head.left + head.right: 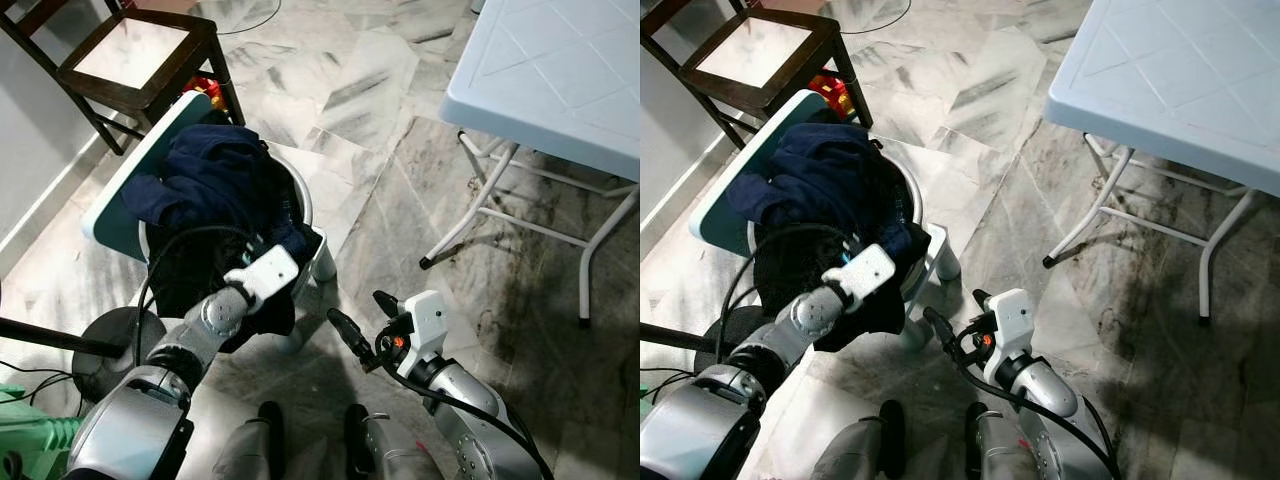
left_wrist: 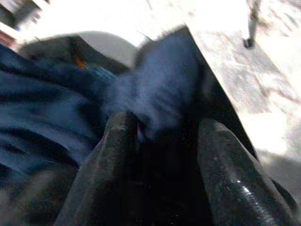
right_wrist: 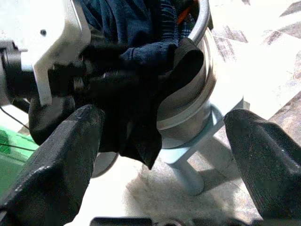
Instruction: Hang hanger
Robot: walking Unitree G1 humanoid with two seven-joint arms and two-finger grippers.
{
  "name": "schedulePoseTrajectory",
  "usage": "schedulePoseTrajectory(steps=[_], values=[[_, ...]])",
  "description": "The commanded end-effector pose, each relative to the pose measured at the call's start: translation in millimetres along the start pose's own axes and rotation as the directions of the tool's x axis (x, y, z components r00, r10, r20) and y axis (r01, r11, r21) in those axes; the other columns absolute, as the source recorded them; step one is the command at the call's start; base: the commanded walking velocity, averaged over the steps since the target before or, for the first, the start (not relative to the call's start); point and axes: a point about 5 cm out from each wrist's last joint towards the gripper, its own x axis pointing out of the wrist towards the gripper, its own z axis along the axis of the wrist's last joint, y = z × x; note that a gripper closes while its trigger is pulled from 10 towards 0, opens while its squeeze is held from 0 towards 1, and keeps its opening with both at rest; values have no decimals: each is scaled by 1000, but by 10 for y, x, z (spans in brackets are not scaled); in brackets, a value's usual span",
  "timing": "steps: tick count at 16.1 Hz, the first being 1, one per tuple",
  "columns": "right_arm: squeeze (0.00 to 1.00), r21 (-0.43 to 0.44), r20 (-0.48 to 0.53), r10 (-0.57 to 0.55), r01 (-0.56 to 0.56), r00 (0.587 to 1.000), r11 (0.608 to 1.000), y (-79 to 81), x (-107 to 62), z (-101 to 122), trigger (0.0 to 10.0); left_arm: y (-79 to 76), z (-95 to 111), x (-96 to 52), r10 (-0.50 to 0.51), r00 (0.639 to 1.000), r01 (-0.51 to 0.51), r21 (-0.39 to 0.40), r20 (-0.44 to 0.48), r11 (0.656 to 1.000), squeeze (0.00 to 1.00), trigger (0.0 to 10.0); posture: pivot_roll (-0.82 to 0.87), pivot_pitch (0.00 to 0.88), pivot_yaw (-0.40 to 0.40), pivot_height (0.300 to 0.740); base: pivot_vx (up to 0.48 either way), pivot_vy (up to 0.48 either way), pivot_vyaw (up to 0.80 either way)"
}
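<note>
While crumpled, dark navy clothes fill the basin

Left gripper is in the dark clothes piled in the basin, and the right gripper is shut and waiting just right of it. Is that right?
Not quite: the right gripper is open, not shut. The right wrist view shows its two black fingers spread wide, with the basin between them. The rest holds: the left gripper is in the dark clothes piled in the basin, and the right gripper waits just right of it.
</note>
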Motion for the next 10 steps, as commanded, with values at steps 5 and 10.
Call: schedulePoseTrajectory(steps=[5,10], values=[[0,14,-31,-5,6,1000,1000,22,-22,-88,10000,-66,-162,-64,-19,998,18,-24,-68,1000,0,0,-70,307,34,740,0,0,0],[0,12,-29,-4,4,1000,1000,18,-8,-84,10000,41,-176,-74,40,996,-43,-42,-77,998,0,0,-70,303,36,740,0,0,0]])
